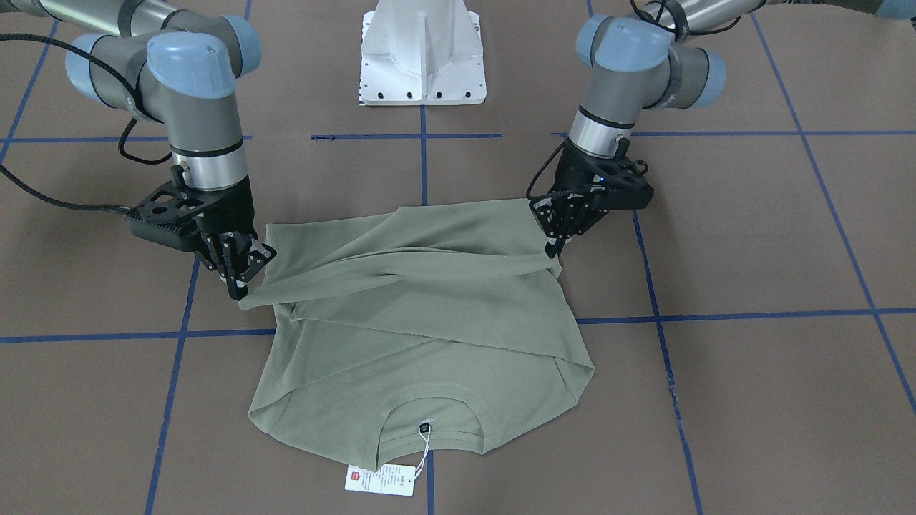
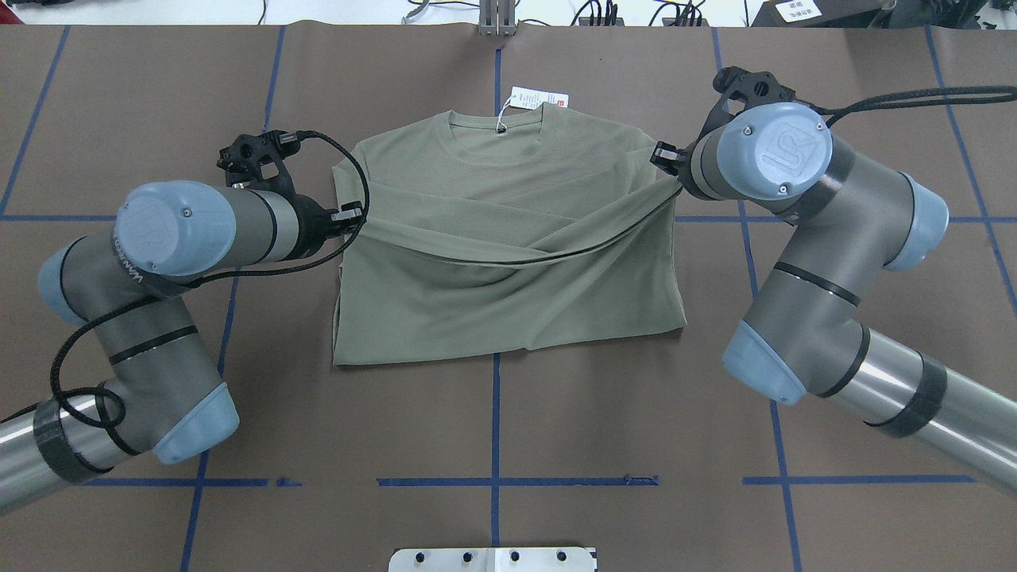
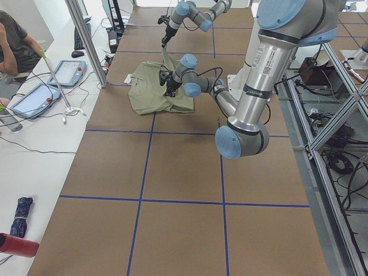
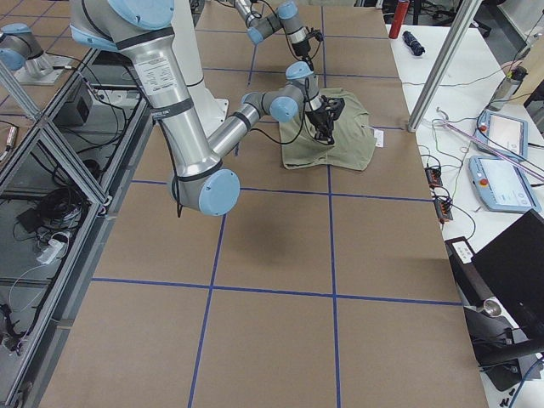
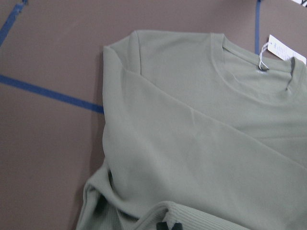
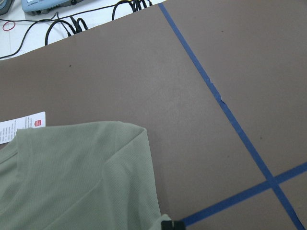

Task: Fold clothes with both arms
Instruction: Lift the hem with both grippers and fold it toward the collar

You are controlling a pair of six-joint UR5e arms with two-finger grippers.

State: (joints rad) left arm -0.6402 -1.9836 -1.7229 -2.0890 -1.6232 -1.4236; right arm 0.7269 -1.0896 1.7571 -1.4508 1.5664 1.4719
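The sage-green shirt (image 1: 429, 343) lies flat on the brown table, neckline and white hang tag (image 1: 381, 479) on the side away from the robot. A fold of its fabric is stretched, slightly raised, between both grippers across the body (image 2: 508, 302). My left gripper (image 1: 552, 247) is shut on the fabric at one side edge; it also shows in the overhead view (image 2: 349, 216). My right gripper (image 1: 238, 287) is shut on the fabric at the other side edge, also seen overhead (image 2: 666, 159). The left wrist view shows ribbed fabric (image 5: 192, 218) at the fingertips.
The white pedestal base (image 1: 424, 54) stands behind the shirt on the robot's side. Blue tape lines (image 2: 496, 421) cross the table. A side bench with tablets (image 3: 68, 72) and a metal post (image 3: 86, 40) runs along the far table edge, with a person seated there.
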